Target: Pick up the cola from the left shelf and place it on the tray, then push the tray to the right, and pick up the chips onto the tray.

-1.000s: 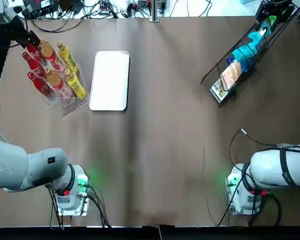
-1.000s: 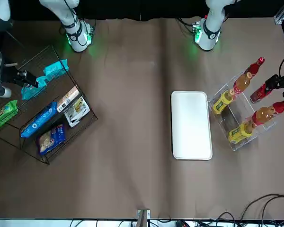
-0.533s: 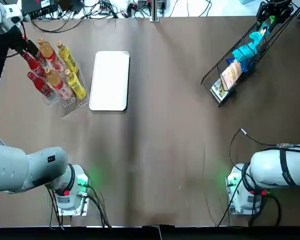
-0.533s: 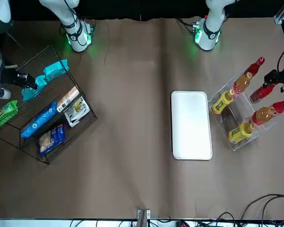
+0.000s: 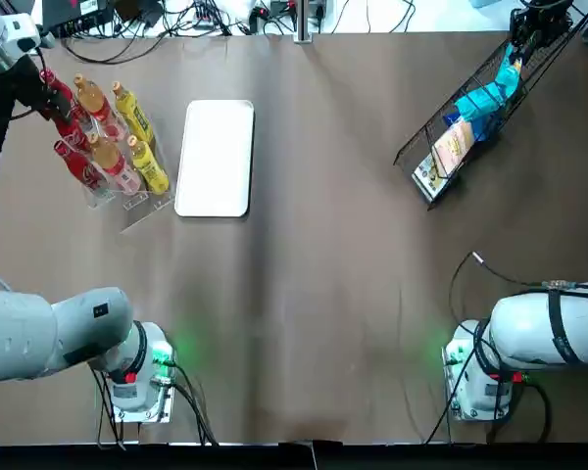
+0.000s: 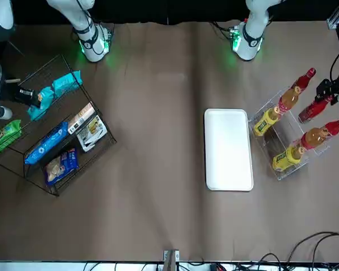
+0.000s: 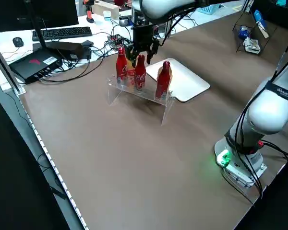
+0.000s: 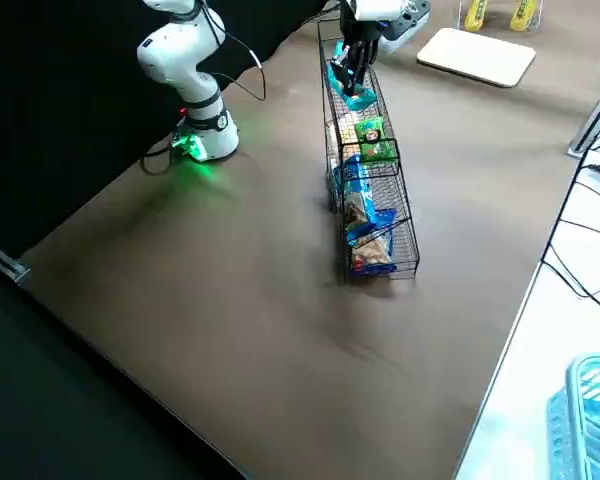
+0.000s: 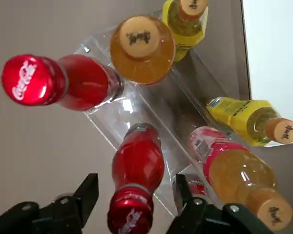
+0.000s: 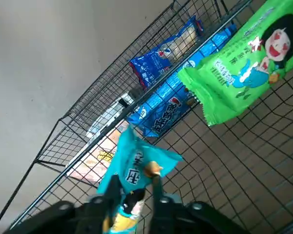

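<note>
Cola (image 9: 136, 165) upright in clear shelf (image 5: 142, 211), row farthest from tray, desk's left side. Left tool (image 9: 135, 185) open, fingers astride cola's neck. White tray (image 5: 216, 157) just beside shelf. Right tool (image 10: 133, 187) clamped on teal chips bag (image 10: 136, 158) in wire rack (image 5: 412, 145).

Soft light is falling evenly on the brown table (image 5: 314, 294); green lamps (image 5: 163, 352) are glowing at both arm bases (image 5: 482, 390).
</note>
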### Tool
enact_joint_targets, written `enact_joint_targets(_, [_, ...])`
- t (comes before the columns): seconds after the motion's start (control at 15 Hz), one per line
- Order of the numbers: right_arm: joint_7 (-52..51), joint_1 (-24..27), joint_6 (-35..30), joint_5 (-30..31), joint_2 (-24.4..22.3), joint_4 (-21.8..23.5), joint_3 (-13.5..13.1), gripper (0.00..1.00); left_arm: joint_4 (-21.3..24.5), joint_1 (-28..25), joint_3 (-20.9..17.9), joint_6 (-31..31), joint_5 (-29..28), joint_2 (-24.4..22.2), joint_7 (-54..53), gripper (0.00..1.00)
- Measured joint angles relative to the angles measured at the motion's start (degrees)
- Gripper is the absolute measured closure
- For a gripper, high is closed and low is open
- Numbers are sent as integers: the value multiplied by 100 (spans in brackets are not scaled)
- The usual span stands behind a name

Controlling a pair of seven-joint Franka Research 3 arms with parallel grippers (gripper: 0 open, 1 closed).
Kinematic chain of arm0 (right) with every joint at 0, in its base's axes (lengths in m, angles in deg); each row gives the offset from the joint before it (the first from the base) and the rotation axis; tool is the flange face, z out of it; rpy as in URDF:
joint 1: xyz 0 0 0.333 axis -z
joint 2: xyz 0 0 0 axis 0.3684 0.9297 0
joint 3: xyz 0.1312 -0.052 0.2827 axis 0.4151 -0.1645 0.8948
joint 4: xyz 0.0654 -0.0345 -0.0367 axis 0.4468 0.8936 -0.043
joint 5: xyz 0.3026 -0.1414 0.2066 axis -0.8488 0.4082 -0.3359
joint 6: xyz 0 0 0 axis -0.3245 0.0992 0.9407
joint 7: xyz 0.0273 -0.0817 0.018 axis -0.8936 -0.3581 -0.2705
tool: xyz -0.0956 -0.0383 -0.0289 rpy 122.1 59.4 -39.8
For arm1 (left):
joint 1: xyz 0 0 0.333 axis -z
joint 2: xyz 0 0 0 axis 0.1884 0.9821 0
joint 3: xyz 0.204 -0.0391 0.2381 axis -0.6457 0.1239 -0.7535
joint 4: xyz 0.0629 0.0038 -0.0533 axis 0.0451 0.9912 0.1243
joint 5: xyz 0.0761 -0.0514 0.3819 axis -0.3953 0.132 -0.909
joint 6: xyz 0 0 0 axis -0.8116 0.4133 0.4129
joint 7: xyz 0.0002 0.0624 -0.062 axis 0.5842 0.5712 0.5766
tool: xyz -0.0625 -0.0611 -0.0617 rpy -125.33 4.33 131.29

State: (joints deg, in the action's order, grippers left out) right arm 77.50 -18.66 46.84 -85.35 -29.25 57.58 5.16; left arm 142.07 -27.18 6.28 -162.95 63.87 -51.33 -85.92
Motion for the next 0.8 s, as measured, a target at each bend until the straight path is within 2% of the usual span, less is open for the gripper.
enact_joint_targets(0.07, [0, 0, 0, 0, 0, 0, 0, 73, 0, -29, -3, 0, 0, -5, 0, 31])
enact_joint_targets(0.13, [0, 0, 0, 0, 0, -1, 1, 78, 0, -44, -10, 0, 0, -8, 0, 38])
enact_joint_targets(0.2, [0, 0, 0, 0, 0, -1, 5, 86, 0, -46, -15, 1, 0, -10, 1, 38])
enact_joint_targets(0.27, [1, 0, -1, 0, 0, -4, 11, 92, 0, -46, -16, 4, 0, -10, 5, 42])
enact_joint_targets(0.4, [2, 0, -3, 0, 0, -9, 19, 96, -6, -42, -14, 41, 0, -21, 8, 62])
enact_joint_targets(0.47, [2, 0, -3, 0, 0, -15, 19, 96, -6, -42, -14, 67, 0, -32, 16, 65])
enact_joint_targets(0.8, [-81, -1, -3, 0, -1, -163, 25, 96, -77, -12, 14, 245, 0, -38, 202, 65])
